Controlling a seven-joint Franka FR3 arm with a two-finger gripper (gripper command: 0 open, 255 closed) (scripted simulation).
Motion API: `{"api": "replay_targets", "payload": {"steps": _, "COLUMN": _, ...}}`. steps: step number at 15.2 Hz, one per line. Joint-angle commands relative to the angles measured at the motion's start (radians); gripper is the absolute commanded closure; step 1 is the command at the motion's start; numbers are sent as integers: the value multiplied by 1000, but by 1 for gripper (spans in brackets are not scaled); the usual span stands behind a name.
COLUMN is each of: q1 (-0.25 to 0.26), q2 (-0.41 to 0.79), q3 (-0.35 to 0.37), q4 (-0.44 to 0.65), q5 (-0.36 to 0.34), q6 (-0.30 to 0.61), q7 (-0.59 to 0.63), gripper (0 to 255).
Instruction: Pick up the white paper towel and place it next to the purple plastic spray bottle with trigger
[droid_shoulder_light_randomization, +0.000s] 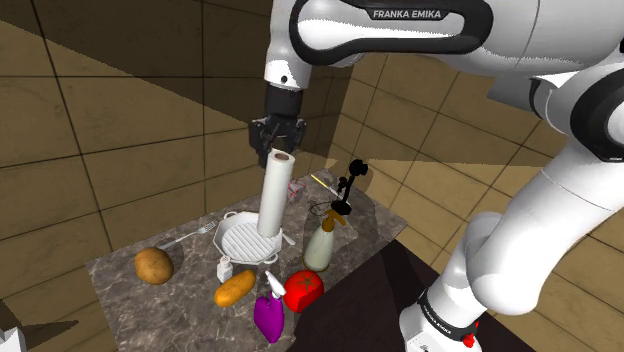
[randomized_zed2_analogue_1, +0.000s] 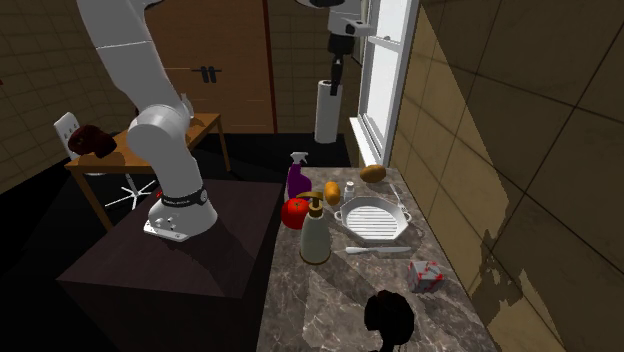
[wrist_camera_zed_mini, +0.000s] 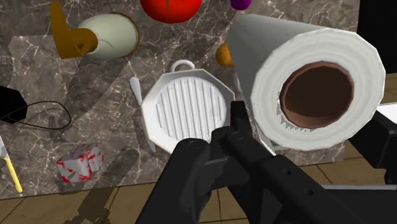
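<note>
- The black gripper (droid_shoulder_light_randomization: 281, 142) is closed on the top end of the white paper towel roll (droid_shoulder_light_randomization: 277, 196). The wrist view shows one finger (wrist_camera_zed_mini: 240, 130) pressed against the roll's side, and the other on the far side of its brown cardboard core.
- The roll hangs upright in the air, clear of the marble counter (droid_shoulder_light_randomization: 130, 300). It is off to one side of the white ribbed grill pan (droid_shoulder_light_randomization: 243, 239) (the second exterior view shows it high up, left of the window (randomized_zed2_analogue_1: 392, 70)).
- The purple spray bottle (droid_shoulder_light_randomization: 268, 313) stands at the counter's near edge in the shoulder view, just beside a red tomato (droid_shoulder_light_randomization: 303, 289). It is well apart from the lifted roll.
- An orange, loaf-shaped item (droid_shoulder_light_randomization: 235, 288) lies just beside the spray bottle on the side away from the tomato. A small white shaker (droid_shoulder_light_randomization: 225, 268) stands between it and the pan.
- A cream soap dispenser (droid_shoulder_light_randomization: 321, 243) with a brown pump stands near the tomato, further along the counter.
- A brown potato (droid_shoulder_light_randomization: 153, 264) sits towards the shoulder view's left end of the counter, with a fork (droid_shoulder_light_randomization: 188, 236) lying between it and the pan.
- A knife (randomized_zed2_analogue_1: 377, 252) lies next to the pan, and a small red-and-white object (randomized_zed2_analogue_1: 425, 272) sits beyond it.
</note>
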Motion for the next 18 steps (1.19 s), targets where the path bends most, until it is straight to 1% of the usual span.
{"api": "replay_targets", "payload": {"steps": 1, "q1": 25, "q2": 10, "q3": 30, "q4": 10, "q5": 4, "q6": 6, "q7": 54, "gripper": 255}}
{"api": "replay_targets", "payload": {"steps": 6, "q1": 80, "q2": 65, "q3": 95, "q4": 71, "q5": 2, "q6": 15, "q7": 176, "gripper": 255}}
{"api": "replay_targets", "payload": {"steps": 11, "q1": 138, "q2": 143, "q3": 154, "q4": 159, "q5": -17, "q6": 17, "q7": 297, "gripper": 255}}
{"api": "replay_targets", "payload": {"steps": 18, "q1": 139, "q2": 149, "q3": 154, "q4": 72, "q5": -17, "q6": 109, "q7": 288, "gripper": 255}}
